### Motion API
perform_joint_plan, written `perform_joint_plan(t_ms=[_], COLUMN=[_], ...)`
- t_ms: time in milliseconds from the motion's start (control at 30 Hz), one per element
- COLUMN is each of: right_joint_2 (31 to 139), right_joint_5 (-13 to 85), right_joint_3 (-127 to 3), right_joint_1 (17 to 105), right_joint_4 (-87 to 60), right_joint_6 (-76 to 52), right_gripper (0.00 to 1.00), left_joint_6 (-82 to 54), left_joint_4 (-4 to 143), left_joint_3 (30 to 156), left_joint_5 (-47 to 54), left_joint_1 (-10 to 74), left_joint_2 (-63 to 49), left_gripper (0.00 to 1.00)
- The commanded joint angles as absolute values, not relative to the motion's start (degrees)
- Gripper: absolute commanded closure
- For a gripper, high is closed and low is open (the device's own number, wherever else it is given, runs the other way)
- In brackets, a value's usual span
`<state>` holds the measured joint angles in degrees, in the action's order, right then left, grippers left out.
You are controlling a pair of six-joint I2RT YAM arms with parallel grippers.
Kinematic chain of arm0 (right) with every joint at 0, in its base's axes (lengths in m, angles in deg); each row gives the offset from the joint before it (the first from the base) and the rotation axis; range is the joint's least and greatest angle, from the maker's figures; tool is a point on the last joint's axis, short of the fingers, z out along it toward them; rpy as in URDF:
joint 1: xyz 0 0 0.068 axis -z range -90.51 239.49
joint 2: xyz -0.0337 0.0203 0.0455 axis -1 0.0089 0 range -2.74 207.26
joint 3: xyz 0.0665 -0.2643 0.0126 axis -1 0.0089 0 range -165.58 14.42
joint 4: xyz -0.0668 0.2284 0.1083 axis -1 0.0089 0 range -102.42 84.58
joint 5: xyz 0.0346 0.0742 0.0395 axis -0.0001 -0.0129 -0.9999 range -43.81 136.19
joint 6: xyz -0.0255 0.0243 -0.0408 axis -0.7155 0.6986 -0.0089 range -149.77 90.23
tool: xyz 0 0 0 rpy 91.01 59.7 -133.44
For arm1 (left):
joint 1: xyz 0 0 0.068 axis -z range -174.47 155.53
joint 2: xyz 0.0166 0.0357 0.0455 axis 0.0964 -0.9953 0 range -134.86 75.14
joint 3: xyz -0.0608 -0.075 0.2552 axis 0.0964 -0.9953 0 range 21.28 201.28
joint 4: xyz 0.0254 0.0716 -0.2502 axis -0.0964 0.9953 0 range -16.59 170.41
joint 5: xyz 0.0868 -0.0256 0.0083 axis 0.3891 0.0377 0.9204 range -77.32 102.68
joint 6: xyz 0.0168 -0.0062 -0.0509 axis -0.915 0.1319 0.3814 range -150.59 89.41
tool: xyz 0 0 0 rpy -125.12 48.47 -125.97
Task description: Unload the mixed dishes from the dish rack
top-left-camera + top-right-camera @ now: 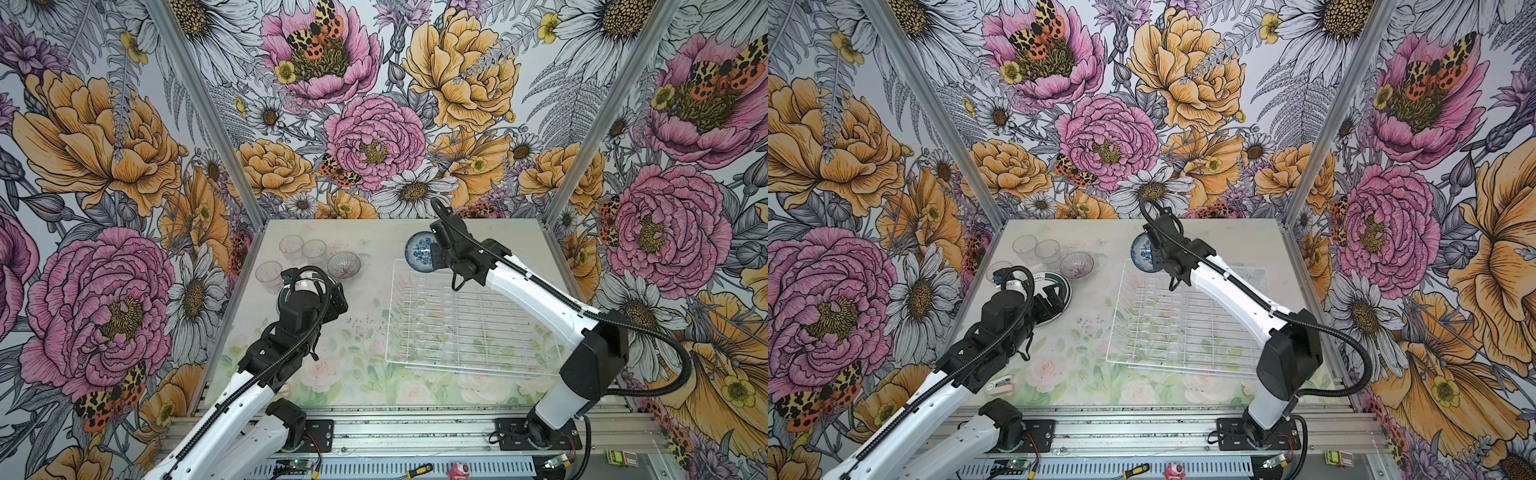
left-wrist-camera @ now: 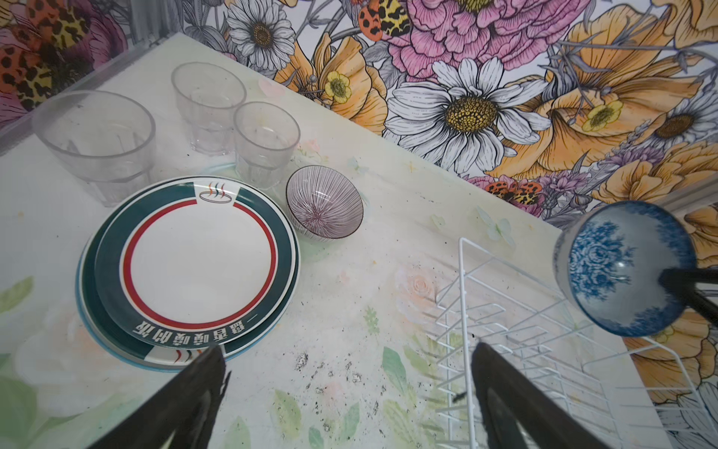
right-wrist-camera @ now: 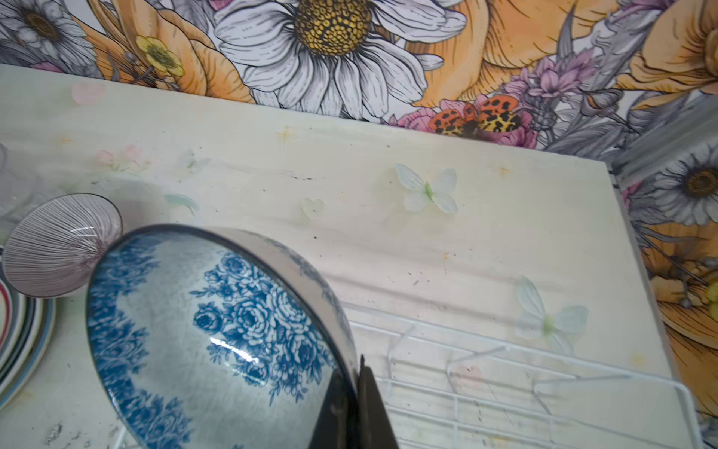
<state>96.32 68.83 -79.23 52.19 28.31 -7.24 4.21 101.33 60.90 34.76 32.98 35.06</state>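
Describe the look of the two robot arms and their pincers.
The left arm and the right arm have white links with black joints. A black ribbed cable hose runs along each. The left pincer and right pincer have slim black fingers.

Glossy glazed blue bowl (image 3: 217,334); white thin-wire rack (image 1: 465,324); clear tumblers (image 2: 208,105).

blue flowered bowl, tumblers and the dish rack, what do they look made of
The blue flowered bowl: probably glazed ceramic, glossy, sharp light glints. The tumblers: clear glass or plastic, cannot tell; table shows through. The dish rack: thin metal wire, probably, white coated, fairly matte.
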Motion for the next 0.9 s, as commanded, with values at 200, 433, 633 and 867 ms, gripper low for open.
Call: perform_joint_plan(t_ms=[200,433,633,867], right_joint_2=[115.58,126.98,134.83,139.71], right_joint_5=[57.72,52.62,50.42,47.45], right_joint_3=[-100.80,-115.18,-123.28,-127.52], right_joint_1=[49.15,48.23,47.31,46.45], right_joint_4=[19.76,19.82,19.92,19.96], right_joint_6=[-4.20,-3.14,-2.87,-2.46], right_gripper=[1.00,1.00,1.00,1.00], left_joint_6=[5.45,5.88,5.37,5.17], left_joint_4=[107.66,107.78,107.69,107.78], left_joint_3=[62.28,62.15,62.59,62.16], left_joint_5=[35.28,33.95,34.45,35.08], left_joint_1=[30.89,30.85,30.85,30.85], left_joint_2=[39.78,38.66,38.83,39.88], left_gripper=[0.01,0.01,0.01,0.01])
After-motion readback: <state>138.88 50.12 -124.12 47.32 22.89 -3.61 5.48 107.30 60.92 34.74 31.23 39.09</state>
